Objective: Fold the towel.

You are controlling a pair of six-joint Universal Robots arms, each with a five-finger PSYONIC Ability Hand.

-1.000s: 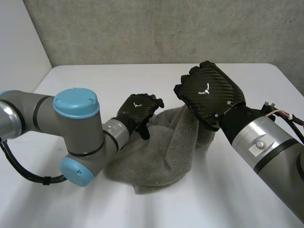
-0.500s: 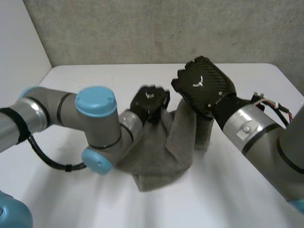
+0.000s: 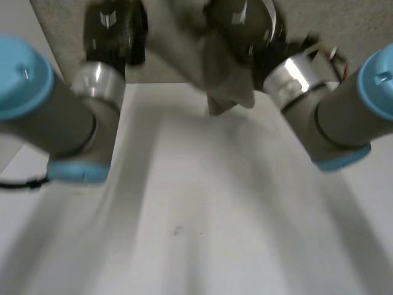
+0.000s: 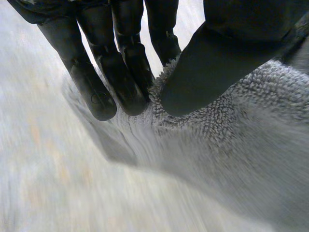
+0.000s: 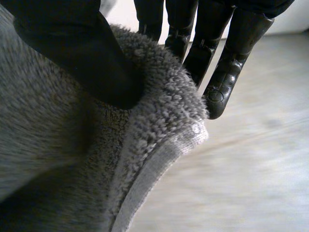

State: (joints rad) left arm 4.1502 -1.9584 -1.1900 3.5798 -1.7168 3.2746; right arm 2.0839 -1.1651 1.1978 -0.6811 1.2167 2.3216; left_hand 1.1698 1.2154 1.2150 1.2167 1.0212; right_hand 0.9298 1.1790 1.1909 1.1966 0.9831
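The left hand (image 4: 212, 67) is pinching the towel (image 4: 241, 135). In its wrist view the fingers (image 4: 120, 72) are reaching out almost straight. The thumb is pressing the grey pile against their inner side, so the cloth is being clamped between thumb and fingers close to an edge. The rest of the towel is spreading away on the thumb's side, past the fingertips.

The right hand (image 5: 82, 53) is gripping in the same way. Its thumb is bearing down on the fluffy face of the towel, while its fingers (image 5: 222, 72) are lying behind the cloth. Their tips are showing just beyond the hemmed edge, and a hemmed corner is jutting out just beside them.

In the head view both hands are sitting high, the left at about eleven o'clock and the right at about one o'clock. The towel is hanging between them around twelve o'clock. Its bunched lower end is dangling under the right hand, apparently clear of the white table (image 3: 202, 215). That view is also showing the left arm (image 3: 55, 117) at nine o'clock and the right arm (image 3: 344, 117) at three o'clock. The wrist views are giving the pinch itself, thumb against fingers, which cannot be made out from the head view.
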